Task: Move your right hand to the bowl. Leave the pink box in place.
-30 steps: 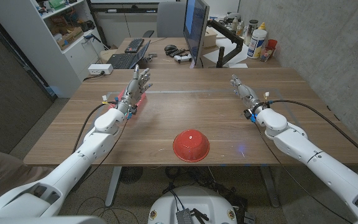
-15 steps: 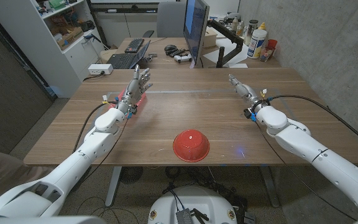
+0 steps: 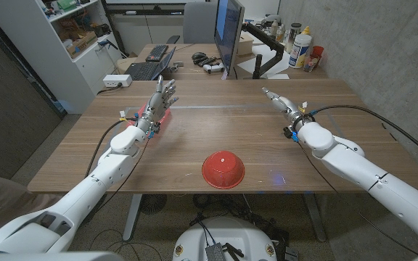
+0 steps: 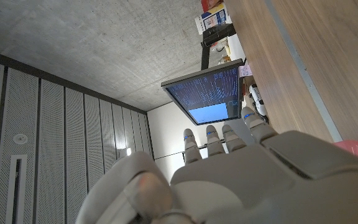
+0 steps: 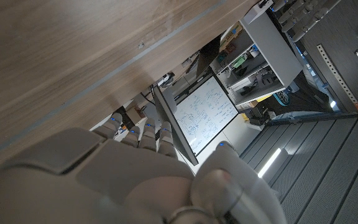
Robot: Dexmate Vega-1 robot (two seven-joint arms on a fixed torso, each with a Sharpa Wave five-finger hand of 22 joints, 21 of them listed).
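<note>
The round red plastic bowl (image 3: pixel 223 169), upside down at lower centre of the wooden table (image 3: pixel 231 130), lies well apart down-left of the right hand (image 3: pixel 281 104), fingers straight, holding nothing, while the left hand (image 3: pixel 161 99), fingers spread, stands beside the pink box (image 3: pixel 153 117).

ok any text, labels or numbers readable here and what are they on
Nothing can be read.
monitor: its screen shows lines of text in the left wrist view, too small to read.
bottles on the far desk: labels too small to read.
pink box, red bowl: no lettering visible.
left hand, right hand: no markings visible.
</note>
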